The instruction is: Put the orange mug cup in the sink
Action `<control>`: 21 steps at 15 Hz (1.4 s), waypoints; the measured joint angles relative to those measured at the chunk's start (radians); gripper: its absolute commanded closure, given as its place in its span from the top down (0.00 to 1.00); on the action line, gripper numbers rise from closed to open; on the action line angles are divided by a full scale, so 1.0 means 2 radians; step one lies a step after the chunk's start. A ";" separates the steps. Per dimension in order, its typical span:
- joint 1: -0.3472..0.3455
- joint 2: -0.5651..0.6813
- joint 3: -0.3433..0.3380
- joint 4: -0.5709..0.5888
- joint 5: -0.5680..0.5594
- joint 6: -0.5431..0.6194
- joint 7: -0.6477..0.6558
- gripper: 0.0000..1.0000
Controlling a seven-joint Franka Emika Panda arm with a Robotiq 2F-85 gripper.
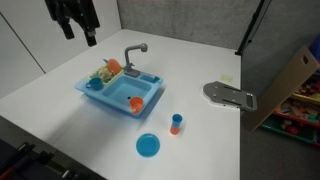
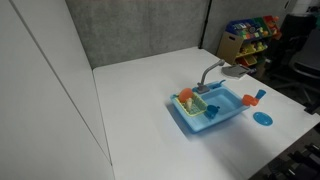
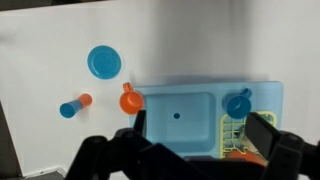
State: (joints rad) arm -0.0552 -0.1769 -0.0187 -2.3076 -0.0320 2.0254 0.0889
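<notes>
Gripper (image 3: 200, 120), wrist view: jaws spread wide, holding and touching nothing, hanging well above the sink (image 3: 262, 95). In an exterior view the gripper (image 1: 79, 36) sits high, at 10 o'clock of the sink (image 1: 100, 98) and well apart from it.

Orange mug (image 3: 128, 99): at 9 o'clock of the basin, at the sink's short edge. It rests on the rim, not the table.

On the white table (image 3: 40, 60), a two-tone cup (image 3: 75, 105) stands at 9 o'clock of the mug, and a blue plate (image 3: 103, 62) lies at 11 o'clock. A blue cup (image 3: 238, 103) stands at 3 o'clock of the basin, above the dish rack (image 3: 232, 132). Nothing lies between gripper and mug.
</notes>
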 measured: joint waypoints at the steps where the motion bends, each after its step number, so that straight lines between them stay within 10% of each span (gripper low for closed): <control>1: -0.001 0.012 -0.003 0.000 0.000 0.008 0.000 1.00; 21: -0.009 0.209 -0.073 0.033 -0.063 0.130 0.075 1.00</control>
State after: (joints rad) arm -0.0737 0.2408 -0.1657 -2.2422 -0.1571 2.2846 0.2389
